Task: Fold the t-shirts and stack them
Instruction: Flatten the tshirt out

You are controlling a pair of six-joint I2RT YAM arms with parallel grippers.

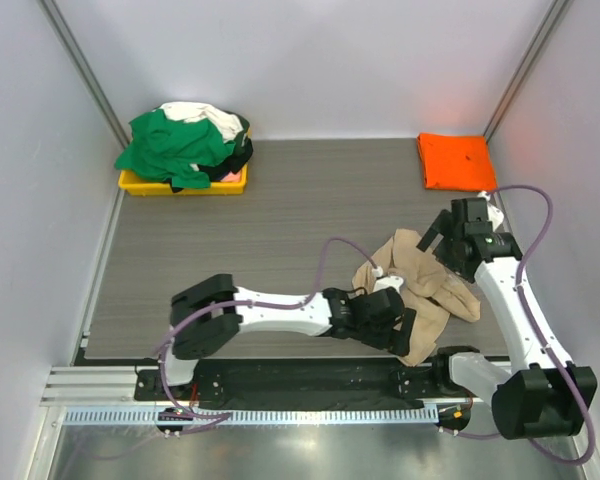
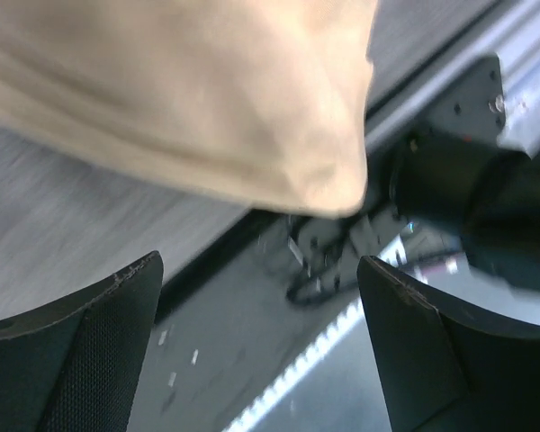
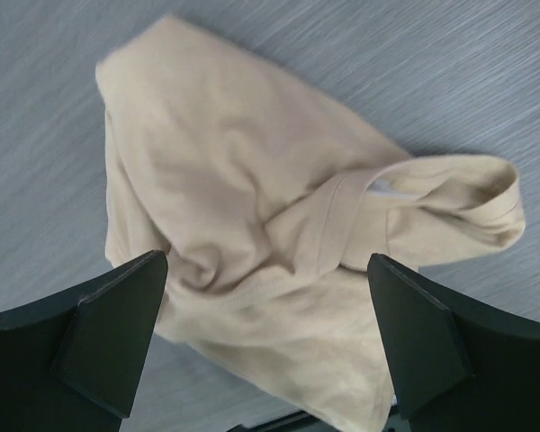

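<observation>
One tan t-shirt (image 1: 430, 290) crumpled; one orange t-shirt (image 1: 457, 161) folded; one yellow tray (image 1: 140, 185) heaped.

Bright, even light; tan t-shirt (image 2: 189, 90) looks blurred, seemingly out of focus.

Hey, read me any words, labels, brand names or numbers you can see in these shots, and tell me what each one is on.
No text can be read in any view.
On the tan t-shirt: a white sliver at the collar, maybe a label, too small and blurred to read.
On the orange t-shirt, the heap of shirts and the yellow tray: plain, no print seen.
</observation>
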